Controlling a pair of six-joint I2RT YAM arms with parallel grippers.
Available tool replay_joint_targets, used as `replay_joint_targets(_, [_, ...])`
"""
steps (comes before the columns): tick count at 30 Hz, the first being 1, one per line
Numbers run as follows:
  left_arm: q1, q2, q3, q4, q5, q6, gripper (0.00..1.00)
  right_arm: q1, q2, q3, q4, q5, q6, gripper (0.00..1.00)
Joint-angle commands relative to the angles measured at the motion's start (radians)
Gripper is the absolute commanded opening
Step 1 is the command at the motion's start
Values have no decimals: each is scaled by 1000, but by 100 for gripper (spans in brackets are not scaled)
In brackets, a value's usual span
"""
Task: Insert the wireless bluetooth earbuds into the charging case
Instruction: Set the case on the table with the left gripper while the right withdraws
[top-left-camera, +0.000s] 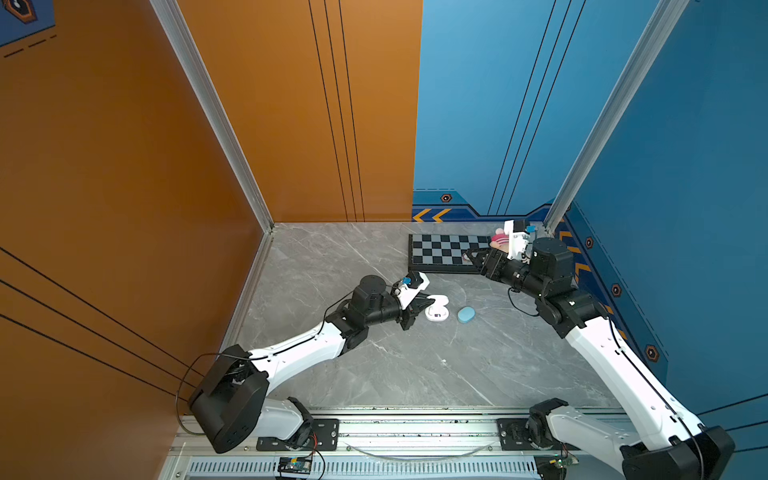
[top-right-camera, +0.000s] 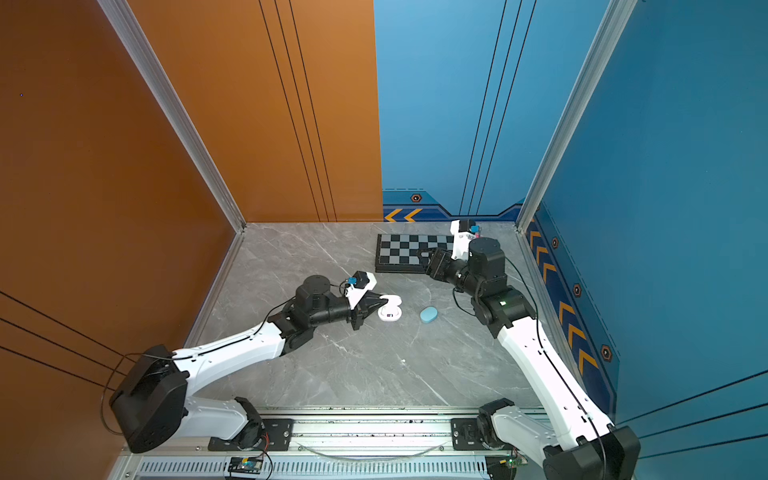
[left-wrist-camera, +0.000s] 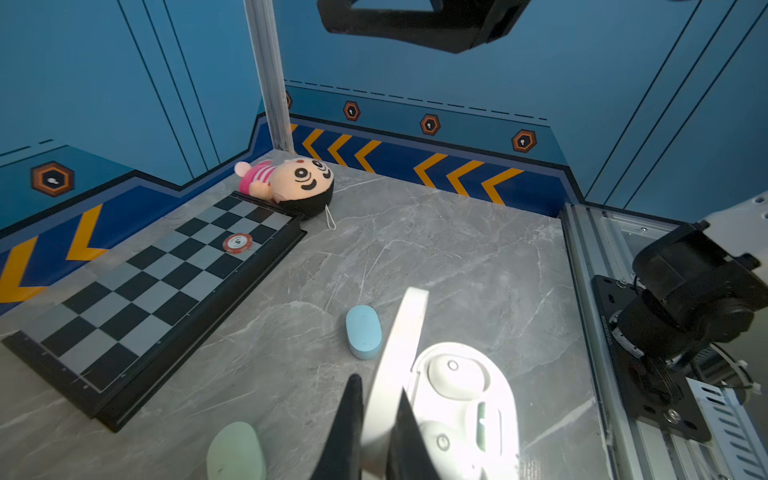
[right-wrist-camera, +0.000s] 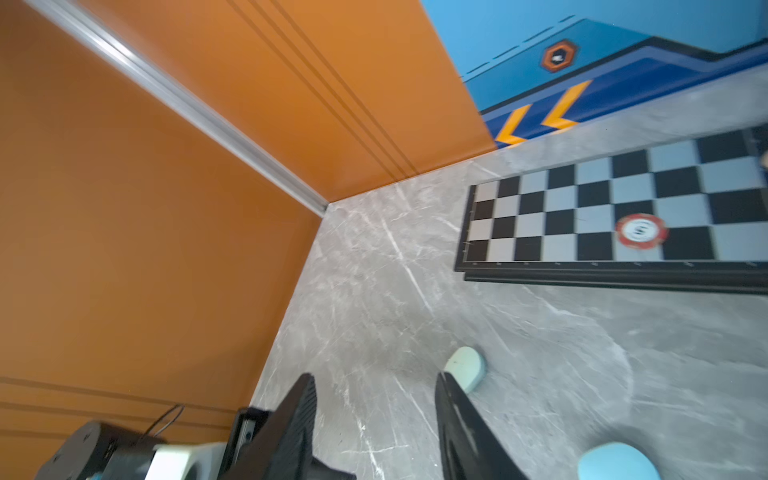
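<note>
A white charging case (left-wrist-camera: 505, 386) hangs open above the grey table, seen in both top views (top-left-camera: 440, 316) (top-right-camera: 392, 315). Two white wireless bluetooth earbuds (left-wrist-camera: 455, 370) (left-wrist-camera: 440, 440) sit in its wells. My left gripper (left-wrist-camera: 379, 384) (top-left-camera: 432, 301) (top-right-camera: 384, 300) is shut on the case's raised lid (left-wrist-camera: 401, 332). My right gripper (right-wrist-camera: 374, 376) (top-left-camera: 469, 255) (top-right-camera: 424, 253) hangs open and holds nothing, over the near edge of the chessboard. A closed light blue case (top-left-camera: 466, 314) (top-right-camera: 428, 314) (left-wrist-camera: 363, 331) (right-wrist-camera: 617, 461) lies right of the white one. A closed mint green case (left-wrist-camera: 236, 453) (right-wrist-camera: 465, 368) lies beside my left gripper.
A black and grey chessboard (top-left-camera: 440, 253) (left-wrist-camera: 137, 291) lies at the back right, with a red chip (left-wrist-camera: 237, 242) (right-wrist-camera: 642, 230) on it. A plush doll (left-wrist-camera: 291, 183) (top-left-camera: 498, 241) lies in the far right corner. Walls close three sides; a metal rail (top-left-camera: 415, 428) runs along the front.
</note>
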Motion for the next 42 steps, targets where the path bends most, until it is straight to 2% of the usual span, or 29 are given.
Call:
replay_joint_targets(1, [-62, 88, 56, 12, -16, 83, 0, -43, 10, -63, -188, 196, 136, 48])
replay_joint_targets(7, [-156, 278, 130, 89, -76, 103, 0, -100, -16, -179, -238, 276, 216, 47])
replay_joint_targets(16, [-209, 461, 140, 218, -145, 60, 0, -146, -60, -274, -241, 291, 238, 47])
replay_joint_targets(34, [-196, 576, 152, 235, -196, 32, 1, -158, -45, -276, -246, 270, 228, 47])
replay_joint_targets(42, [-188, 585, 154, 235, -191, 18, 12, -158, -41, -282, -250, 256, 231, 47])
